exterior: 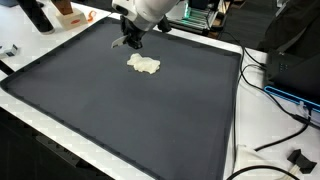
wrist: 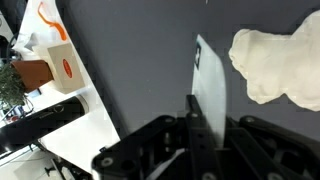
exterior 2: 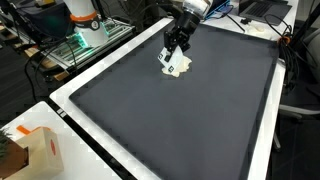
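Note:
My gripper (exterior: 130, 42) hangs over the far part of a large dark mat (exterior: 120, 110), also seen in an exterior view (exterior 2: 177, 44). In the wrist view its black fingers (wrist: 205, 105) look shut on a thin white flat card (wrist: 210, 85) that sticks out between them. A piece of cream dough (exterior: 143, 65) lies on the mat just beside the gripper. It also shows in an exterior view (exterior 2: 180, 68) and at the upper right of the wrist view (wrist: 275, 65). The card is apart from the dough.
The mat lies on a white table (exterior 2: 75, 125). An orange-and-white box (exterior 2: 38, 152) stands at one corner, also in the wrist view (wrist: 60, 62), by a plant (wrist: 10, 88) and a black cylinder (wrist: 45, 115). Cables (exterior: 270, 95) and black equipment (exterior: 295, 65) lie beside the mat.

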Robot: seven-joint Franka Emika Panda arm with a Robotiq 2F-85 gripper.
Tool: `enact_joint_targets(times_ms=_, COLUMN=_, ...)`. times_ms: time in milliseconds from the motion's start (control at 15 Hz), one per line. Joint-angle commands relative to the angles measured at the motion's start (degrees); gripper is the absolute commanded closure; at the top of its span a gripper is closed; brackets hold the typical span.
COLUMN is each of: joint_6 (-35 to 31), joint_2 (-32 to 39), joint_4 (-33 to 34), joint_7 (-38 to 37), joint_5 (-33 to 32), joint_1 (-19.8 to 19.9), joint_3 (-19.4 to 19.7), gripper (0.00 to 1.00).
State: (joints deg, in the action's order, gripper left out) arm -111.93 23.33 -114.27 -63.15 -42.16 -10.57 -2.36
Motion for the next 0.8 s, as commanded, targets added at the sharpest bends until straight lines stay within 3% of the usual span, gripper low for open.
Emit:
enact_joint_targets(times_ms=0, joint_6=-0.71, joint_2=1.59, joint_4=0.53, joint_7=-0.83, joint_5=-2.07, joint_1=-0.97, joint_3=0.85, gripper=0.99)
enact_joint_targets(times_ms=733, joint_6=-4.14, joint_2=1.80, joint_4=-0.20, joint_7=1.91, joint_5=-5.93, joint_1=-1.42, joint_3=0.05, gripper=0.99)
